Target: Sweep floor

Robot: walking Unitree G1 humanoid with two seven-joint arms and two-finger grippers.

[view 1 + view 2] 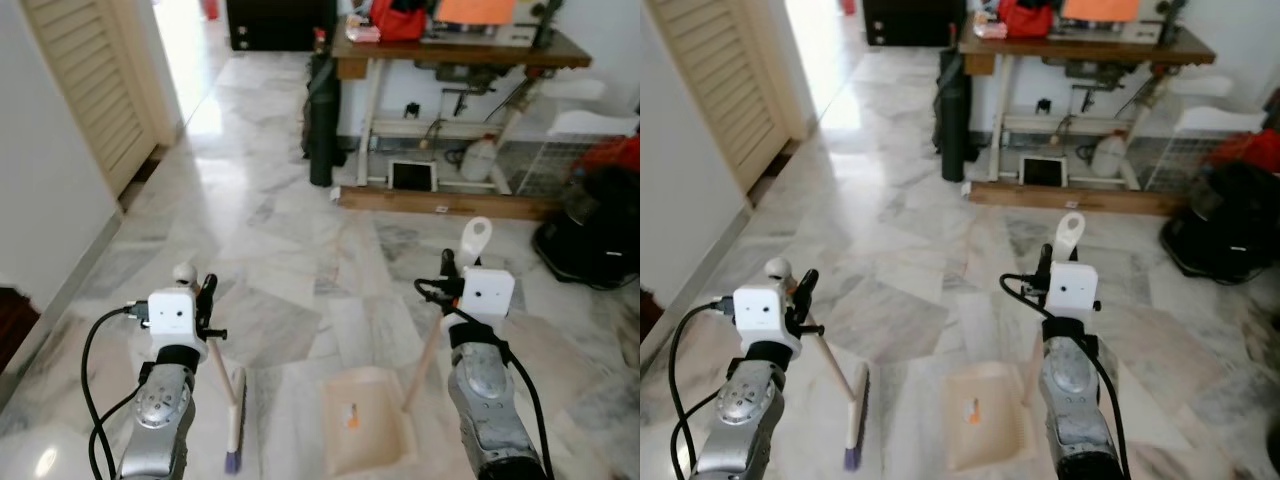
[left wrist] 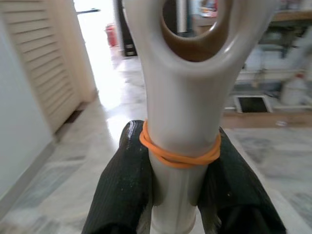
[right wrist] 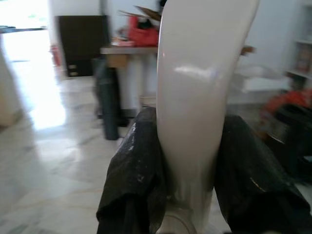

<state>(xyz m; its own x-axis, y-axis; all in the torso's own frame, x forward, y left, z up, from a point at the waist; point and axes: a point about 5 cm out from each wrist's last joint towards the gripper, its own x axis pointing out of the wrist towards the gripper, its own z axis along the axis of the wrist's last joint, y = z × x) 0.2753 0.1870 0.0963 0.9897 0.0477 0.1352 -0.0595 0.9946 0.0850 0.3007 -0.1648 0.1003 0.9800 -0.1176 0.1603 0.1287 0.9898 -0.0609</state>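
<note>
I read this as the end of a sweep, not the setup for one: I have both tools in hand, and the marble floor ahead looks mostly bare, so I can't pick out any pile of dirt waiting. The only thing I can see collected is a small orange scrap lying in the dustpan, so most of the sweeping looks to be done. My left gripper is clamped on the top of the broom handle, just below an orange rubber band wrapped round it; the stick slants down and away from that arm to the broom head, which rests on the floor near my feet. My right gripper is closed on the pale dustpan handle, whose looped end sticks up above the wrist, and the pan sits flat on the floor between the two arms, just beside the broom head. Both forearms are raised in front of me, roughly level, wrists pointing forward toward the worktable against the far wall.
</note>
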